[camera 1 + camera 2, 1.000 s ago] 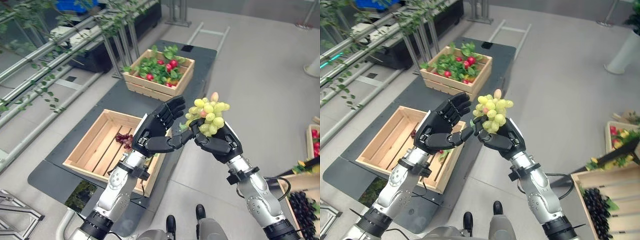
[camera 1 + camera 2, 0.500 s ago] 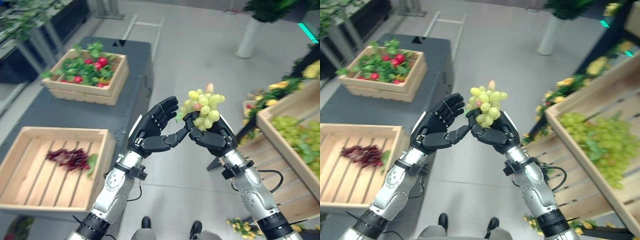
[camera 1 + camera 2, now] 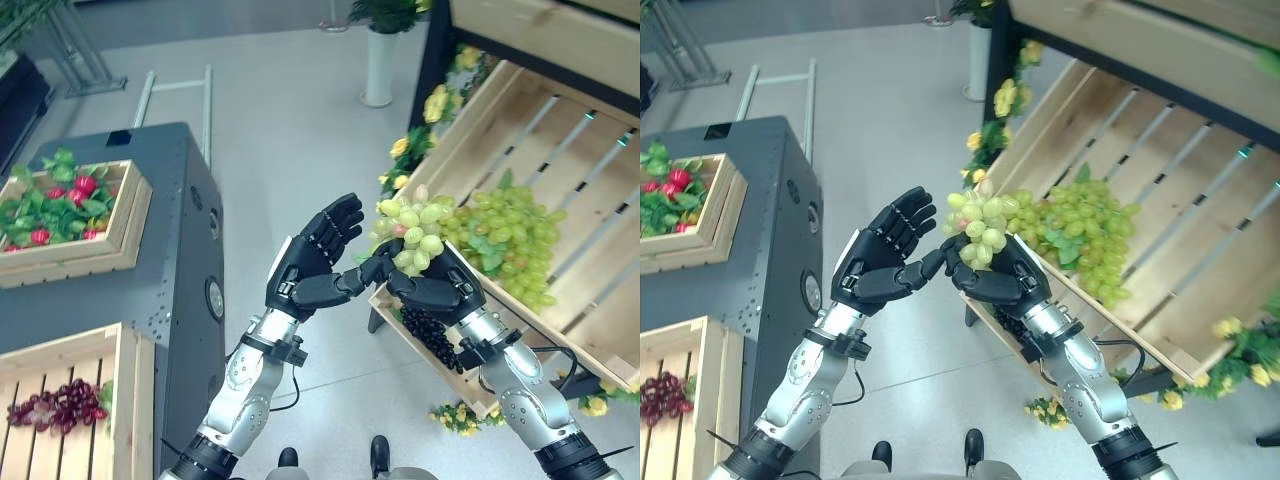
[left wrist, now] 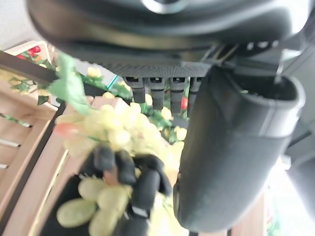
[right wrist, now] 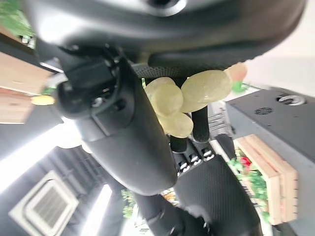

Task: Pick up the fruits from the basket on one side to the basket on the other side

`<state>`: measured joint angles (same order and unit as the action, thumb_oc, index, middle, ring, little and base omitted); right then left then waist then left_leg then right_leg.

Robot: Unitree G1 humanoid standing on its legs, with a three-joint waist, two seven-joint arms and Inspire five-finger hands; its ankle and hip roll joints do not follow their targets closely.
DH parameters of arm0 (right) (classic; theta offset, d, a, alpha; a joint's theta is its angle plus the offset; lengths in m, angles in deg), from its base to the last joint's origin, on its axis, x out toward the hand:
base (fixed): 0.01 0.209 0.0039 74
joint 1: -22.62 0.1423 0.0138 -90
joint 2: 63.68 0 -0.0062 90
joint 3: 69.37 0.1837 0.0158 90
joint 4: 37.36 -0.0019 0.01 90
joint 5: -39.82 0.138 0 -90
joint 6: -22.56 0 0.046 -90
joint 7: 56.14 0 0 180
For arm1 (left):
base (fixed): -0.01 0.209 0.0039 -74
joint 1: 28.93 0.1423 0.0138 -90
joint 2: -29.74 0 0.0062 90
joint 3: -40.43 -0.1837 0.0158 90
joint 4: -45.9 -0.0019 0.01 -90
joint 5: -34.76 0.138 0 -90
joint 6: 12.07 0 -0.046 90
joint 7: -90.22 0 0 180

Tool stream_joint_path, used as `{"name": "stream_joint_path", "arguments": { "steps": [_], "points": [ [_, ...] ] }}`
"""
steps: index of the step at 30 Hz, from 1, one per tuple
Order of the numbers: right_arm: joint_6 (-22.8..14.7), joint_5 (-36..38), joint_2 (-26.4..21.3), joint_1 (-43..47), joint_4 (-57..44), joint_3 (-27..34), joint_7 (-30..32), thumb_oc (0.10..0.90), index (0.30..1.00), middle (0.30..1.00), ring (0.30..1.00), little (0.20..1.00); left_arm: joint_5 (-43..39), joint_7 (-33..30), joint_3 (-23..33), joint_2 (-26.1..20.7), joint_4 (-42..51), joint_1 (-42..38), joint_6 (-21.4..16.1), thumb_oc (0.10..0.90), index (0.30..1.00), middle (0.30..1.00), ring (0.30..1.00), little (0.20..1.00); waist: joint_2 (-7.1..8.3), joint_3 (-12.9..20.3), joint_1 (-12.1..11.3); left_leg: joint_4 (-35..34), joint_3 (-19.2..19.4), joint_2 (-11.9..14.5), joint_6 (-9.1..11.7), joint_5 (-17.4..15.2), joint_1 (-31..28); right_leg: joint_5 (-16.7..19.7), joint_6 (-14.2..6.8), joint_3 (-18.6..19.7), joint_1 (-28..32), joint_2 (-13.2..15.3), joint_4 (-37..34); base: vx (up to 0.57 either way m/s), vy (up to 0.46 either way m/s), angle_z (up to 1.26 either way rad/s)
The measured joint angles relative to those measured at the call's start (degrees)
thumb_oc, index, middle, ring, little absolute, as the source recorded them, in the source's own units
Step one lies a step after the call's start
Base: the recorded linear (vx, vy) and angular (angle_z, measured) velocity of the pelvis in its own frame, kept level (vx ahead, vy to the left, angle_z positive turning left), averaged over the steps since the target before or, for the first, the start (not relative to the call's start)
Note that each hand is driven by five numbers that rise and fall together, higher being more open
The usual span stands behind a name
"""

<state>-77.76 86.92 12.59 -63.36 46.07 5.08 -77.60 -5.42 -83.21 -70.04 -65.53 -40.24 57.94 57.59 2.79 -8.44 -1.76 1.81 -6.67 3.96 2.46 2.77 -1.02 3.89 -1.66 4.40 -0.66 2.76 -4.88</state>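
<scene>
Mid-transfer: the right hand [image 3: 440,285] curls round a green grape bunch [image 3: 412,228], held aloft beside the slanted crate [image 3: 560,170] of grapes; the left hand [image 3: 310,262], fingers straight, flanks it. Release remains.

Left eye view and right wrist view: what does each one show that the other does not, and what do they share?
Left eye view: a slanted crate holding a pile of green grapes, dark grapes below it, and red grapes in a near crate. Right wrist view: a ceiling grille. Shared: the right hand curled round the green grape bunch, and the crate of leaves and red fruits. The left hand is open beside the bunch.
</scene>
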Motion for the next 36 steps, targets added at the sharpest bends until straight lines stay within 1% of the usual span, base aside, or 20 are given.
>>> {"name": "stream_joint_path", "arguments": {
  "steps": [1, 2, 3, 4, 5, 6, 7, 8, 11, 12, 16, 19, 20, 22, 23, 26, 28, 31, 36],
  "points": [
    [0.0, 0.0, -0.4, 0.0, -1.0, 0.1, -0.7, 0.400, 0.300, 0.300, 0.300, 0.300, 0.0, 0.0, 0.7, 0.0, 0.7, 0.4, -0.1, 0.800, 0.900, 0.900, 0.900, 0.900, -0.15, 0.0, 0.1, -2.7, -2.4, -1.2, -0.3, -0.2, -0.6, 0.3, -0.5, 1.1, 0.0, 0.2, -0.2, 0.08, 0.222, -0.64],
    [0.0, 0.0, -0.6, 0.0, -1.6, 0.4, -1.5, 0.400, 0.300, 0.300, 0.300, 0.300, 0.0, 0.0, 1.2, 0.0, 1.2, 0.3, -0.1, 0.800, 0.900, 0.900, 0.900, 0.900, -0.92, 0.3, 0.4, -4.8, -3.8, -2.0, -0.8, -0.5, -0.7, 0.6, -0.9, 1.7, -0.1, 0.0, -0.2, 0.07, 0.277, -0.57],
    [0.0, 0.0, -0.7, 0.0, -1.8, 0.6, -2.0, 0.400, 0.300, 0.300, 0.300, 0.300, 0.0, 0.0, 1.4, 0.0, 1.5, 0.3, -0.1, 0.800, 0.900, 0.900, 0.900, 0.900, -1.30, 0.4, 0.6, -6.1, -4.3, -2.1, -1.1, -0.6, -0.8, 0.7, -1.2, 1.6, -0.1, -0.3, -0.2, 0.07, 0.347, -0.48],
    [0.0, 0.1, -1.5, 0.1, -2.6, 1.1, -2.5, 0.400, 0.300, 0.300, 0.300, 0.300, -0.1, 0.1, 1.4, 0.2, 2.1, 0.3, -0.2, 0.800, 0.900, 0.900, 0.900, 0.900, -2.60, 0.5, 0.7, -7.1, -4.0, -1.8, -2.2, -1.0, -0.9, 0.8, -1.7, 1.3, -0.1, -1.4, -0.2, 0.06, 0.279, -0.67],
    [0.0, 0.2, -0.9, 0.1, -2.6, 0.9, -2.9, 0.400, 0.300, 0.300, 0.300, 0.300, -0.2, 0.2, 1.6, -0.4, 2.2, 0.4, -0.3, 0.800, 0.900, 0.900, 0.900, 0.900, -1.88, 0.4, -0.1, -6.6, -3.3, -1.9, -0.5, 0.4, -1.2, 1.0, -2.2, 1.4, -0.3, -1.1, -0.2, 0.08, 0.348, -0.78],
    [0.0, 0.4, -0.5, 0.1, -2.9, 0.9, -3.5, 0.400, 0.300, 0.300, 0.300, 0.300, -0.4, 0.2, 1.5, -1.3, 2.2, 0.4, -0.3, 0.800, 0.900, 0.900, 0.900, 0.900, -1.00, 0.7, -0.3, -7.0, -2.2, -2.6, -1.1, 0.4, -0.8, 1.2, -2.4, 0.0, -0.7, -0.3, -0.2, 0.05, 0.218, -0.61],
    [0.0, 0.4, -0.3, 0.1, -3.0, 1.0, -3.8, 0.400, 0.300, 0.300, 0.300, 0.300, -0.6, 0.2, 1.5, -1.8, 2.2, 0.3, -0.3, 0.800, 0.900, 0.900, 0.900, 0.900, -0.69, 0.7, 0.1, -6.9, -2.2, -3.0, -1.4, 0.4, -1.1, 1.2, -2.5, -0.4, -0.9, 0.3, -0.2, 0.06, 0.258, -0.22],
    [0.0, 0.5, -0.2, 0.2, -3.0, 1.2, -3.9, 0.400, 0.300, 0.300, 0.300, 0.300, -0.7, 0.1, 1.5, -2.2, 2.2, 0.2, -0.2, 0.800, 0.900, 0.900, 0.900, 0.900, -0.59, 0.7, 0.5, -6.9, -1.8, -3.7, -2.3, 0.8, -1.2, 1.2, -2.9, -0.5, -0.9, 1.1, -0.2, 0.07, 0.291, -0.08],
    [-0.1, 0.6, 0.4, 0.7, -3.2, 1.5, -3.9, 0.400, 0.300, 0.300, 0.300, 0.300, -0.8, 0.1, 1.9, -2.7, 2.4, 0.0, -0.3, 0.800, 0.900, 0.900, 0.900, 0.900, -0.78, 0.7, 0.0, -6.9, 0.2, -4.9, -3.0, 0.8, -2.1, 1.6, -4.9, -1.0, -0.8, 2.3, 0.0, 0.05, 0.331, -0.23],
    [-0.1, 0.6, 0.7, 1.3, -3.2, 1.6, -3.9, 0.400, 0.300, 0.300, 0.300, 0.300, -1.1, 0.1, 1.9, -2.8, 2.4, -0.1, -0.2, 0.800, 0.900, 0.900, 0.900, 0.900, -0.98, 0.6, 0.0, -6.9, 1.0, -5.0, -3.2, 0.6, -2.3, 1.7, -5.0, -0.6, -0.8, 2.4, 0.0, 0.02, 0.185, -0.24],
    [-0.4, 1.1, 2.0, 3.7, -3.2, 2.4, -3.9, 0.400, 0.300, 0.300, 0.300, 0.300, -1.1, 0.2, 2.5, -3.0, 2.4, 0.0, 0.7, 0.800, 0.900, 0.900, 0.900, 0.900, -1.22, 0.4, 0.5, -6.9, 3.4, -5.2, -3.7, 0.1, -3.4, 1.9, -5.3, -0.3, -0.7, 2.5, 0.0, -0.02, 0.117, -0.31],
    [-0.6, 1.1, 2.3, 4.9, -3.1, 3.9, -3.8, 0.400, 0.300, 0.300, 0.300, 0.300, -1.1, 0.2, 2.6, -3.0, 2.5, -0.1, 0.9, 0.800, 0.900, 0.900, 0.900, 0.900, -1.28, 0.3, 0.6, -6.9, 5.0, -5.0, -3.8, -0.1, -4.1, 2.0, -5.4, -0.4, -0.8, 2.5, 0.2, -0.06, -0.044, -0.30],
    [-1.1, 1.1, 2.3, 5.7, -2.8, 4.2, -3.8, 0.400, 0.300, 0.300, 0.300, 0.300, -1.1, 0.0, 2.6, -3.0, 2.5, -0.1, 0.9, 0.800, 0.900, 0.900, 0.900, 0.900, -1.30, 0.3, 0.5, -6.9, 5.7, -4.9, -3.7, -0.3, -4.5, 2.0, -5.3, -0.6, -0.8, 2.6, 0.1, -0.10, -0.154, -0.33],
    [-2.3, 1.1, 1.1, 7.7, -1.9, 4.3, -3.7, 0.400, 0.300, 0.300, 0.300, 0.300, -1.1, -0.8, 3.0, -3.0, 2.5, -0.6, 0.9, 0.800, 0.900, 0.900, 0.900, 0.900, -1.25, 0.3, 0.5, -6.9, 7.1, -4.3, -3.6, -0.3, -4.6, 1.8, -5.5, -2.8, -1.1, 3.1, -0.4, -0.07, -0.141, -0.33],
    [-2.7, 1.1, 0.5, 8.7, -1.2, 5.2, -3.7, 0.400, 0.300, 0.300, 0.300, 0.300, -1.1, -1.6, 3.0, -3.0, 2.5, -1.1, 0.9, 0.800, 0.900, 0.900, 0.900, 0.900, -1.04, 0.3, 0.4, -6.9, 7.3, -4.0, -3.4, -0.8, -4.6, 2.3, -5.4, -3.8, -1.4, 3.0, -0.2, -0.03, -0.115, -0.17],
    [-3.2, 1.1, -0.2, 9.2, -0.4, 7.3, -2.4, 0.400, 0.300, 0.300, 0.300, 0.300, -1.1, -1.8, 3.1, -2.9, 2.5, -1.2, 0.9, 0.800, 0.900, 0.900, 0.900, 0.900, -0.96, 0.3, 0.8, -6.9, 7.1, -3.0, -2.8, -0.9, -4.5, 2.8, -4.9, -3.5, -1.4, 1.8, -0.4, -0.02, -0.129, -0.04],
    [-3.2, 1.1, -0.9, 9.2, -0.3, 8.3, -1.5, 0.400, 0.300, 0.300, 0.300, 0.300, -1.2, -1.8, 3.0, -2.5, 2.5, -1.2, 0.9, 0.800, 0.900, 0.900, 0.900, 0.900, -0.91, 0.2, 0.8, -6.9, 7.0, -2.4, -2.3, -0.9, -4.5, 3.2, -4.1, -3.5, -1.5, 1.1, -0.3, 0.01, -0.116, -0.03],
    [-3.2, 1.1, -2.1, 9.5, 0.0, 8.5, 0.2, 0.400, 0.300, 0.300, 0.300, 0.300, -1.2, -1.7, 3.0, -1.9, 2.5, -1.2, 0.9, 0.800, 0.900, 0.900, 0.900, 0.900, -0.88, 0.3, 0.8, -6.9, 6.9, -1.7, -1.6, -0.9, -4.5, 3.2, -3.5, -3.5, -1.4, 0.3, -0.2, 0.01, -0.068, -0.01],
    [-3.2, 0.5, -2.4, 10.8, 3.0, 8.5, 1.7, 0.400, 0.300, 0.300, 0.300, 0.300, -1.2, -1.7, 3.0, -1.9, 2.5, -1.2, 0.9, 0.800, 0.900, 0.900, 0.900, 0.900, -0.86, 0.3, 0.7, -6.9, 6.8, -1.6, -1.4, -1.0, -4.6, 3.2, -3.4, -3.6, -1.2, 0.2, -0.2, 0.00, -0.017, 0.02]
  ]
}}
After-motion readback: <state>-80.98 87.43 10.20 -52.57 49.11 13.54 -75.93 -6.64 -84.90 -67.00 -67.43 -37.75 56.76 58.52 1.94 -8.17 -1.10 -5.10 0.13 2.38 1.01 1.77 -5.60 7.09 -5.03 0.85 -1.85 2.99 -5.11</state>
